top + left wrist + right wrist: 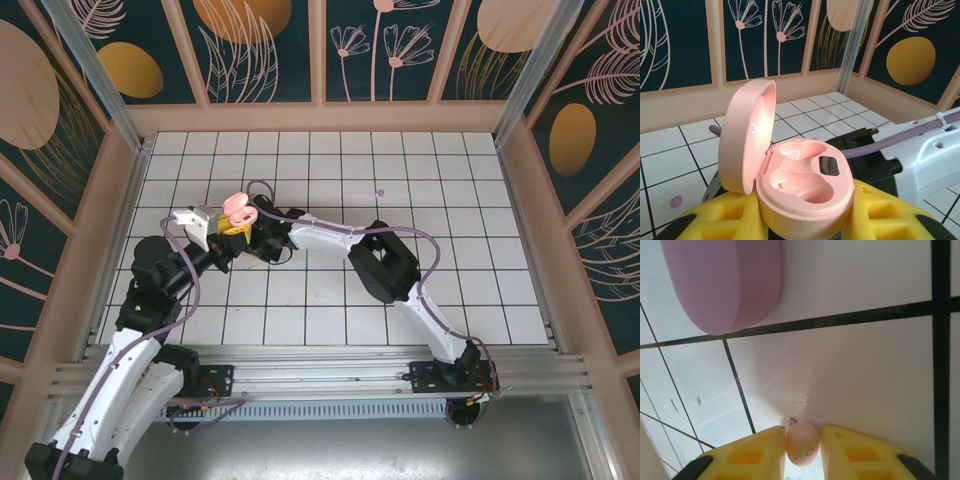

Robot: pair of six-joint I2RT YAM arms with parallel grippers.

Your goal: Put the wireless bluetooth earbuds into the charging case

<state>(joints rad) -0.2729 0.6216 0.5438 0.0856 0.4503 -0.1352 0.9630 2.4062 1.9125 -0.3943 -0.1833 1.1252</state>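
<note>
The pale pink charging case stands with its lid tipped up, and both of its wells are bare. My left gripper is shut on its base between yellow pads, and from above the case sits over that gripper. Just to its right, my right gripper is down at the tiles. In the right wrist view this gripper has its yellow pads against both sides of a pale pink earbud on the floor. A lilac earbud lies on a tile left of the case.
A loop of purple cable hangs over the tiles by the right gripper. Another tiny lilac earbud sits alone on the far middle of the floor. The right arm's white link and its purple cable cross close behind the pink case. Wooden walls ring the floor.
</note>
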